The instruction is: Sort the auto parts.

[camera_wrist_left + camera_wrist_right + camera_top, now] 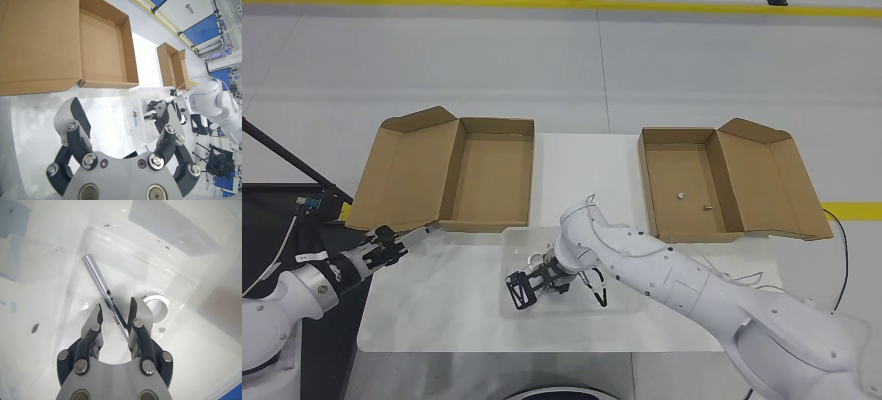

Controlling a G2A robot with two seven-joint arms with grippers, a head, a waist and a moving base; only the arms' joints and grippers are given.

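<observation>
Rod point(98, 281) beside ring point(161, 315), inside bin point(132, 106)

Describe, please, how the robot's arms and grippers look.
The right arm and left arm have smooth, rounded white shells. A thin white cable loops at the right wrist. The left gripper and right gripper each have a grey metal plate, black linkages with silver bolts and ribbed black pads.

Small printed sticker point(136, 117) on the clear bin point(130, 130) wall, print too tiny to read; lettered sign point(189, 10) on white panel, upper right.
</observation>
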